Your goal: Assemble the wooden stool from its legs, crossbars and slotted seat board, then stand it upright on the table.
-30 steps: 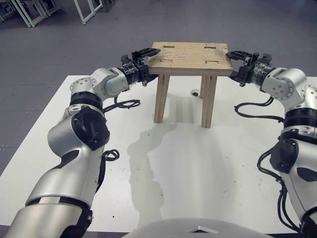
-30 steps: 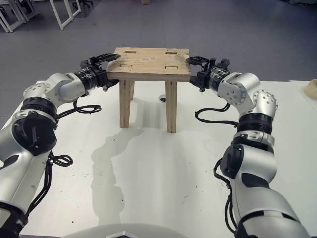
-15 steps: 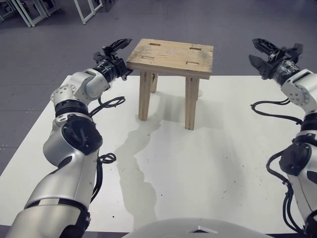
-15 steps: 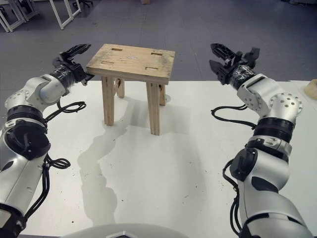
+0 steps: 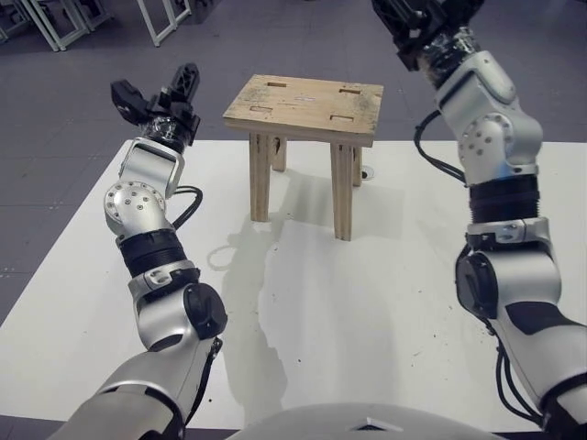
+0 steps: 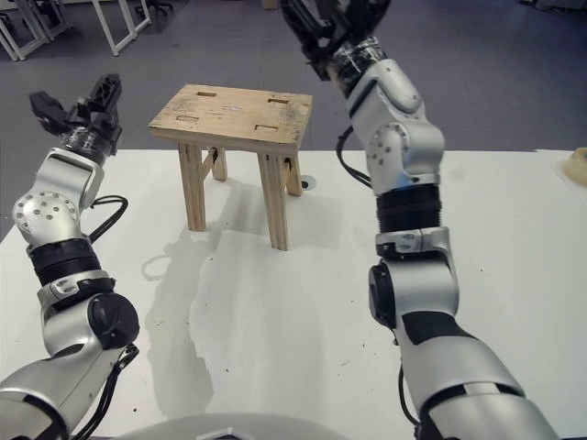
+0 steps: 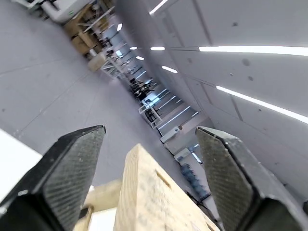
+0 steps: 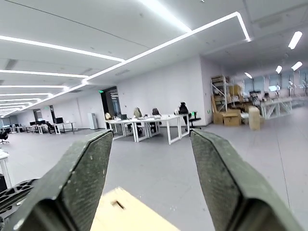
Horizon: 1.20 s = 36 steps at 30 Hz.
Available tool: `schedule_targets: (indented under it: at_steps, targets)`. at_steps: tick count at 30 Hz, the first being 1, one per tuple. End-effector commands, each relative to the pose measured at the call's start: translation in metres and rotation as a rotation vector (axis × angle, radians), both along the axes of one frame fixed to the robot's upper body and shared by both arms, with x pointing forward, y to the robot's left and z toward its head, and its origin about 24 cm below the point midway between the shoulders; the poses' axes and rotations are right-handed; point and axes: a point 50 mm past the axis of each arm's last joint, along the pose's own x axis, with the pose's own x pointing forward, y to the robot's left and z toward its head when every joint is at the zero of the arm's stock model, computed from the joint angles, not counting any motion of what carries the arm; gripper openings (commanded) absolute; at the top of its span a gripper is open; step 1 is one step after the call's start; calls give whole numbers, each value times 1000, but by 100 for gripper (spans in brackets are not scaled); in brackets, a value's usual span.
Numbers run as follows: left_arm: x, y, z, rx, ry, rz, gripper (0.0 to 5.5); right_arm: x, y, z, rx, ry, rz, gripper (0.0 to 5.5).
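The assembled wooden stool (image 5: 304, 99) stands upright on the white table (image 5: 385, 302), its slotted seat board on top and its legs (image 5: 261, 179) on the tabletop. My left gripper (image 5: 156, 92) is raised to the left of the seat, open and empty, clear of the wood. My right gripper (image 6: 330, 18) is held high above and behind the seat's right side, also open and empty. In the left wrist view the seat board (image 7: 149, 202) lies beyond the spread fingers (image 7: 72, 173). A corner of the seat board (image 8: 120, 216) appears below the parted fingers (image 8: 221, 178) in the right wrist view.
A small round hole (image 5: 364, 172) sits in the table behind the stool. A black cable (image 5: 188, 197) loops beside my left arm. A long pale shadow (image 5: 257, 275) runs down the tabletop. White frames (image 5: 55, 23) stand on the floor far back left.
Both grippers have left the seat's edges, swung outward and risen, the right one highest. The stool stands alone on the table. The stool has shifted left.
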Motion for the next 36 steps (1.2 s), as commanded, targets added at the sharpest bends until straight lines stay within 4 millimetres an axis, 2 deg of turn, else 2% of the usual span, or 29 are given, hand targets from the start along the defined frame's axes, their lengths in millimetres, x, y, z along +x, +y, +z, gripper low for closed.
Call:
schedule_targets:
  at_steps: [1, 3, 4, 5, 7, 9, 11, 12, 14, 16, 18, 20, 23, 28, 30, 36]
  targets:
    - [-22, -2, 17, 306, -189, 175, 347, 24, 32, -65, -151, 271, 23, 290]
    - [-32, -28, 16, 502, -268, 155, 347, 27, 27, -117, -278, 453, -25, 290]
    - [-36, -42, 13, 562, -298, 125, 347, 28, 19, -130, -304, 499, -57, 290]
    - [-42, -53, 7, 595, -311, 87, 347, 29, 10, -132, -325, 493, -95, 290]
    - [-52, -65, -4, 621, -313, 54, 347, 34, -8, -119, -353, 396, -185, 290]
    - [-60, -68, -14, 654, -311, 37, 347, 30, -21, -83, -222, 183, -230, 290]
    - [-67, -67, -25, 680, -296, 37, 347, 9, -25, -55, -73, -18, -204, 290]
    - [-70, -66, -31, 690, -280, 43, 347, -4, -25, -49, -36, -87, -188, 290]
    - [-77, -67, -40, 726, -265, 30, 347, -32, -28, -50, -16, -148, -175, 290]
    - [-83, -71, -48, 747, -257, 14, 347, -54, -33, -63, -31, -137, -191, 290]
    - [-90, -74, -56, 780, -256, 4, 347, -74, -42, -88, -26, -54, -245, 290]
    - [-97, -77, -64, 807, -243, 3, 347, -92, -54, -116, -76, 21, -361, 290]
    - [-105, -78, -75, 836, -211, 33, 347, -119, -67, -143, -171, 19, -512, 290]
    - [-111, -79, -88, 895, -186, 64, 347, -147, -66, -194, -288, 119, -527, 290]
    - [-112, -79, -91, 907, -183, 72, 347, -153, -64, -206, -304, 151, -516, 290]
    - [-117, -70, -99, 968, -137, 169, 347, -156, -60, -216, -314, 179, -526, 290]
